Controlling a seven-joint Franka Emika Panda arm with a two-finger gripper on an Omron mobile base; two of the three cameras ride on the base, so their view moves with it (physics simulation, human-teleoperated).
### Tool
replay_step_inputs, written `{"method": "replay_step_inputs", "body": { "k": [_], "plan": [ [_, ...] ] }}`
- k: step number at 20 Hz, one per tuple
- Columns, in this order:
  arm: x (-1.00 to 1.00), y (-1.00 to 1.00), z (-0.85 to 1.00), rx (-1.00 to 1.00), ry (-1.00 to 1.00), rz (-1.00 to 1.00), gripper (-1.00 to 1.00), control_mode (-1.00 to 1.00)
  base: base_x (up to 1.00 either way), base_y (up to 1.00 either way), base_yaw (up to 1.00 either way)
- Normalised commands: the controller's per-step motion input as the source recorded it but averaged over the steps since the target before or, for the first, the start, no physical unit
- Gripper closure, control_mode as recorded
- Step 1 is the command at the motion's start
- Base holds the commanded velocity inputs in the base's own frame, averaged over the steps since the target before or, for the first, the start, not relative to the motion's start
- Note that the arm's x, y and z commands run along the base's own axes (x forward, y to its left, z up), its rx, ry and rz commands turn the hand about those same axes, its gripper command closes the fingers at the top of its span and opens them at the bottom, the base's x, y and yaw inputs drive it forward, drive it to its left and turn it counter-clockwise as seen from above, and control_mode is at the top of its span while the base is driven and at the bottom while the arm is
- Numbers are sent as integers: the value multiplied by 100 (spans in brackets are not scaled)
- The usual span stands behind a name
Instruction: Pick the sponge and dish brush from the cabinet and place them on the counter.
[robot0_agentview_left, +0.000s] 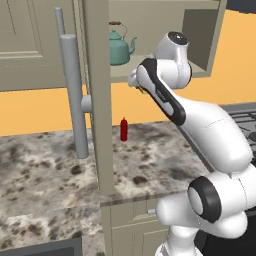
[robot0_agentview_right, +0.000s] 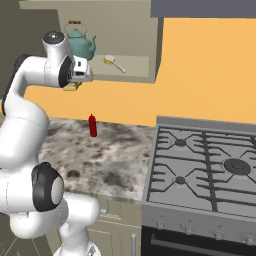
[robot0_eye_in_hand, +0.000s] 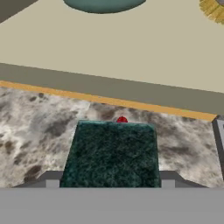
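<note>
My gripper (robot0_eye_in_hand: 110, 181) is shut on the sponge (robot0_eye_in_hand: 111, 153), whose dark green top fills the space between the finger tips. In the right base view the sponge (robot0_agentview_right: 71, 87) shows as a yellow block under the hand, just in front of the cabinet's shelf (robot0_agentview_right: 135, 70) and high above the counter (robot0_agentview_right: 110, 155). The dish brush (robot0_agentview_right: 115, 63) lies on that shelf, to the right of the hand; its yellowish bristles (robot0_eye_in_hand: 213, 8) show at the hand view's top right. The cabinet door (robot0_agentview_left: 97, 100) stands open.
A teal kettle (robot0_agentview_right: 80, 42) stands on the shelf behind the hand. A red bottle (robot0_agentview_right: 92, 125) stands on the counter almost directly below the sponge. The stove (robot0_agentview_right: 205, 165) with grates adjoins the counter on the right. The door's bar handle (robot0_agentview_left: 72, 95) juts out at left.
</note>
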Motion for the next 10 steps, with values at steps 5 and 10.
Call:
{"method": "replay_step_inputs", "body": {
  "k": [5,10],
  "plan": [
    [-44,-15,-38,0,0,0,100,-100,0,0,0],
    [-34,-15,-42,0,0,0,100,-100,0,0,0]
  ]
}}
